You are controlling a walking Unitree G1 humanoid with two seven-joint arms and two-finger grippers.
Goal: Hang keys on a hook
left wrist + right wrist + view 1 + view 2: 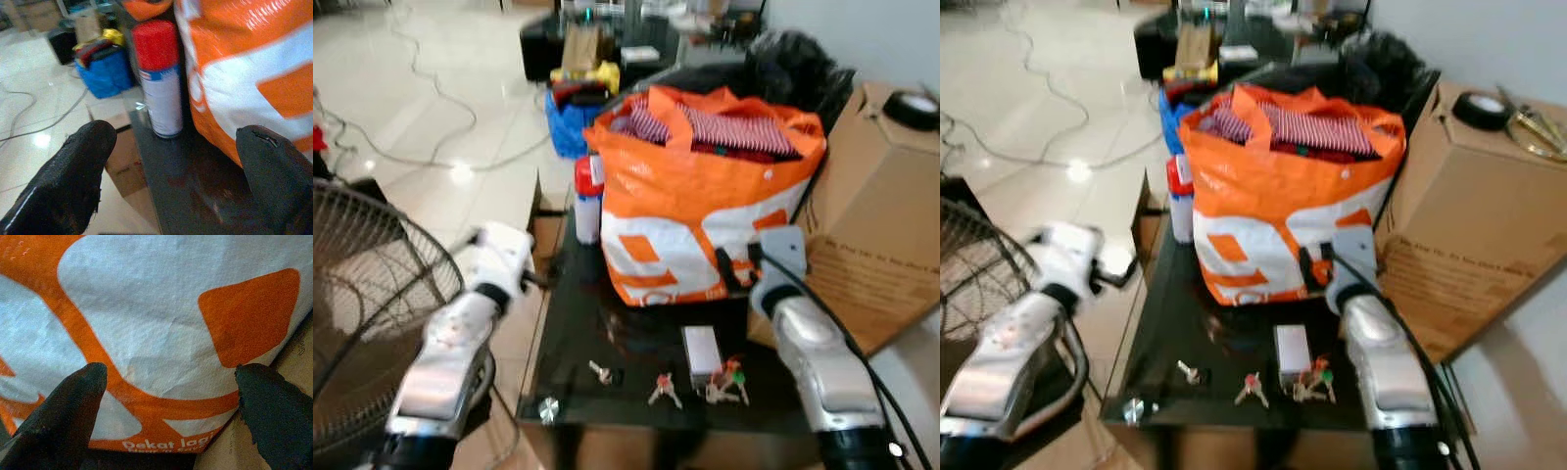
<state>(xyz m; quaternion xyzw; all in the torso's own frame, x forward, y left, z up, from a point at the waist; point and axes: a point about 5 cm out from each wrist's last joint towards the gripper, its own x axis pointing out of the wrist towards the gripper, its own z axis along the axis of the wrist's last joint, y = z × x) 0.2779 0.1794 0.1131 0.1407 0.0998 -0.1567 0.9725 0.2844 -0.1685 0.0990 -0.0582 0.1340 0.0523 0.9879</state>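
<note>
Left eye view centres on a big orange and white bag [705,196], stuffed with striped cloth and standing at the back of a low dark table [570,377]. To the bag's right stands a brown cardboard box [876,225] with a roll of black tape [1481,108] on top. Well to the bag's left, at the frame edge, is the wire grille of a fan [362,294]. Just left of the bag, touching or nearly touching it, a white spray can with a red cap [159,78] stands upright on the table. In front of the bag, near the table's front edge, lies a small white box [702,352], with several sets of keys [666,390] scattered around it: one bunch with red and green tags just right of the box, one just left of it, another farther left. The left gripper [171,166] hovers off the bag's left side, fingers spread wide, holding nothing. The right gripper [171,406] faces the bag's printed front, fingers likewise apart and empty.
</note>
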